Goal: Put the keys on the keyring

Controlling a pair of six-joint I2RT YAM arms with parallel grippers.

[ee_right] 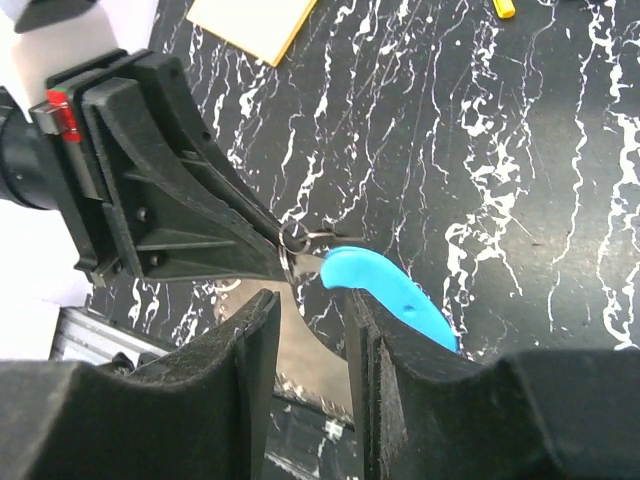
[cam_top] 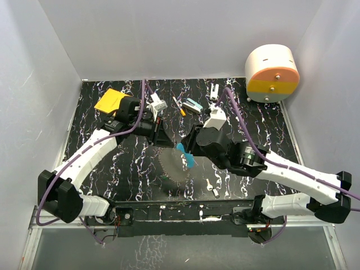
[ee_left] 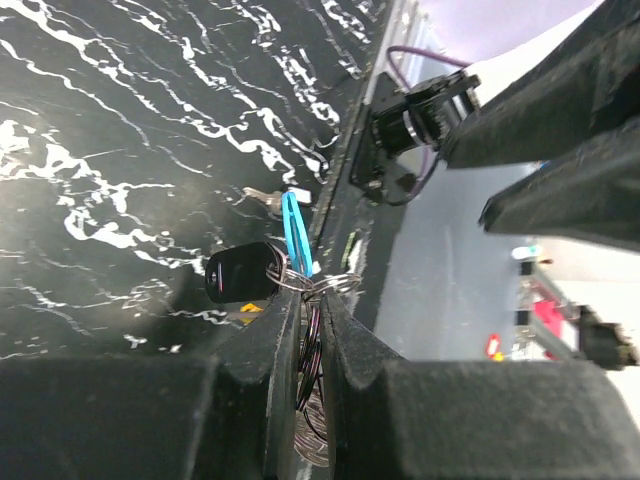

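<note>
Black marbled table [cam_top: 281, 146]: my left gripper [ee_left: 310, 300] clamps the keyring [ee_left: 318, 287] mid-table, and my right gripper [ee_right: 308, 300] hangs part-open, empty, by its blue arc [ee_right: 390, 290]. Loose keys [cam_top: 212, 187] lie near right; gripping the blue arc likely comes next and needs a fine pinch.

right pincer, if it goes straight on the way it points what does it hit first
Probably the keyring, just ahead of it and gripped by the left pincer; depth is unclear.

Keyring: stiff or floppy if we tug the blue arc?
Probably floppy as a whole: the keyring is thin wire loops linked loosely, so the blue arc likely swings. Likely light, since the left gripper holds it by a tip pinch. Bare metal may slip.
</note>
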